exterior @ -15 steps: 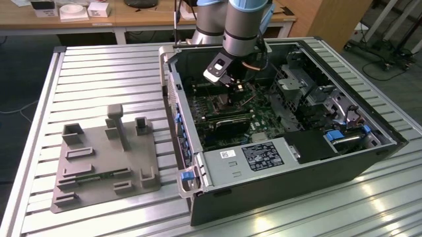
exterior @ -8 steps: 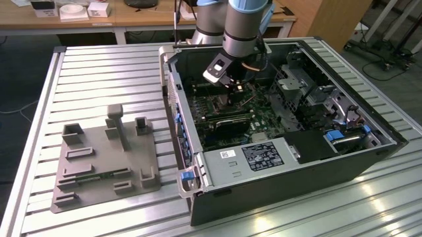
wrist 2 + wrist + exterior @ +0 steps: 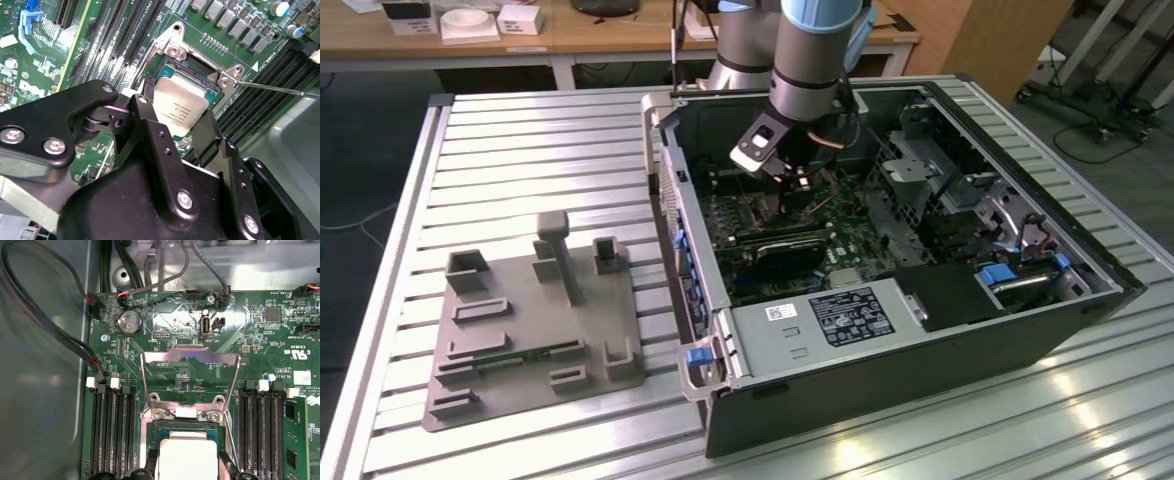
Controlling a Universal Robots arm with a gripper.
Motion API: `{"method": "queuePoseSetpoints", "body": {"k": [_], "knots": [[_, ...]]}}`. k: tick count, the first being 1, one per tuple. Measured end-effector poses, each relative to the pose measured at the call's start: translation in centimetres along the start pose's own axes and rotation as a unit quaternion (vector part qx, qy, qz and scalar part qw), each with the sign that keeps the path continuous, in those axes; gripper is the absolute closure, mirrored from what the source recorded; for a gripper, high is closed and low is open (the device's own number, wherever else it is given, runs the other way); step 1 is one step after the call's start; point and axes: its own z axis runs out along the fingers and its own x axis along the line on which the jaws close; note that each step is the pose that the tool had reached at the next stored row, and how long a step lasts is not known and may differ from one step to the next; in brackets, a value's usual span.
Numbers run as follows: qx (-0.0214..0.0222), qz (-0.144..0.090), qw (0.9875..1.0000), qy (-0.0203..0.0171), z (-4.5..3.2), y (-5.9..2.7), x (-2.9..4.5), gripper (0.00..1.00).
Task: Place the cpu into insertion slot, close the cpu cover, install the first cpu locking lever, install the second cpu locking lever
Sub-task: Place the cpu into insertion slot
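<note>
Right now, cpu point(image 3: 180, 102): it is sitting pinched between the two black fingers point(image 3: 152, 130) of the claw point(image 3: 177, 114), silvery top facing up, right over the insertion slot point(image 3: 192, 64). I cannot tell whether it is lying flat in the slot or hovering just above it.
Claw state: it is clenching on the cpu, gripping it by two opposite edges. In the exterior view it is reaching down into the open computer case point(image 3: 894, 400).
Insertion slot: it is lying directly beneath the claw, with its dark centre and metal rim peeking out past the cpu's far edge.
Cover: the cpu cover point(image 3: 190, 357) is standing swung open just beyond the fingertips, with green board showing through its window. It is not covering anything yet.
Levers: one thin locking lever point(image 3: 280, 89) is sticking out free to one side of the claw, unlatched. I cannot make out the other for sure.
Progress: the first step appears to be under way, with the chip at the socket but not let go. The cover closing and both levers are waiting undone.
Surroundings: long black memory slots point(image 3: 110, 430) are flanking the claw on both sides. The case is lying on the slatted desk point(image 3: 520, 150), and a grey fixture plate point(image 3: 534, 330) is resting well apart from the claw.
</note>
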Motion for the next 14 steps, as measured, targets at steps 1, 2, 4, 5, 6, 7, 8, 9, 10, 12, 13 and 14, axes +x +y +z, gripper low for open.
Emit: {"method": "queuePoseSetpoints", "body": {"k": [1, 2, 4, 5, 6, 7, 8, 9, 10, 12, 13, 14], "knots": [[0.0002, 0.000, 1.0000, 0.0000, 0.04, 0.00, 0.00, 0.46], [0.0004, 0.000, 1.0000, -0.0001, 0.06, -0.01, -0.01, 0.46], [0.0008, 0.002, 1.0000, 0.0000, 0.11, 0.00, -0.01, 0.46], [0.0011, 0.002, 1.0000, 0.0000, 0.14, 0.00, 0.00, 0.46], [0.0014, 0.003, 1.0000, 0.0000, 0.19, 0.00, 0.00, 0.46], [0.0018, 0.003, 1.0000, 0.0000, 0.25, -0.01, -0.01, 0.46], [0.0021, 0.003, 1.0000, -0.0001, 0.32, -0.01, -0.01, 0.46], [0.0023, 0.003, 1.0000, 0.0000, 0.37, -0.01, -0.01, 0.46], [0.0026, 0.003, 1.0000, -0.0001, 0.39, -0.01, -0.02, 0.46], [0.0029, 0.003, 1.0000, -0.0002, 0.42, -0.01, -0.02, 0.46], [0.0030, 0.003, 1.0000, -0.0001, 0.43, 0.02, -0.02, 0.46], [0.0030, 0.004, 1.0000, -0.0002, 0.44, 0.05, -0.02, 0.46]]}}
